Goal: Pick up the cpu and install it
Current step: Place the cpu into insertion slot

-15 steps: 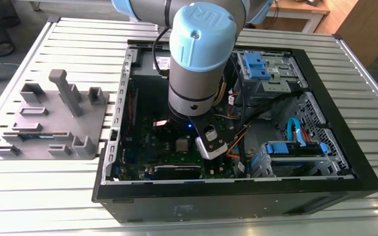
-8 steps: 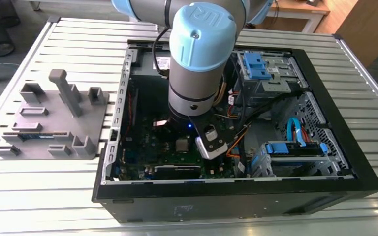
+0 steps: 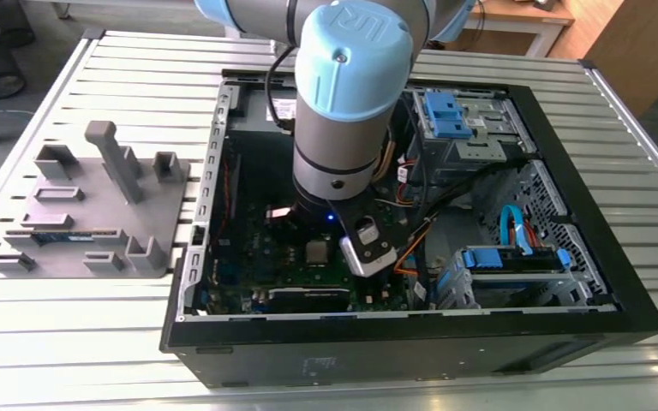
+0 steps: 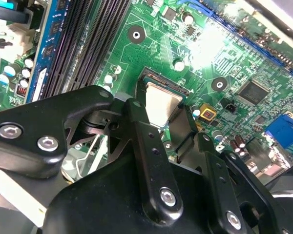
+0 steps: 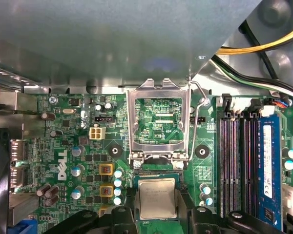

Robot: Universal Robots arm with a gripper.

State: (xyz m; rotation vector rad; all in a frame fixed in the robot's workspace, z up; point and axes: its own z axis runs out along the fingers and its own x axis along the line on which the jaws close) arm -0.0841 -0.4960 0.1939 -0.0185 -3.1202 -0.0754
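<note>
The cpu (image 5: 157, 197), a small square chip with a silver-grey top, lies level over the socket on the green motherboard (image 5: 73, 146) inside the open computer case (image 3: 421, 351). It also shows as a grey square (image 3: 316, 251) just below the arm's wrist. My gripper (image 4: 162, 124) reaches down over it. One black finger (image 4: 139, 119) presses one side of the chip and the other finger (image 4: 184, 127) hugs the opposite side. The gripper (image 5: 157, 210) is shut on the cpu. The chip's near edge is in view between the fingers.
The socket's metal load plate (image 5: 158, 122) stands flipped open beside the cpu, with its lever (image 5: 198, 122). Memory slots (image 5: 237, 161) and a blue memory stick (image 5: 268, 165) run alongside. Cables (image 5: 263, 48) hang near. A grey parts fixture (image 3: 89, 214) sits at the exterior view's left.
</note>
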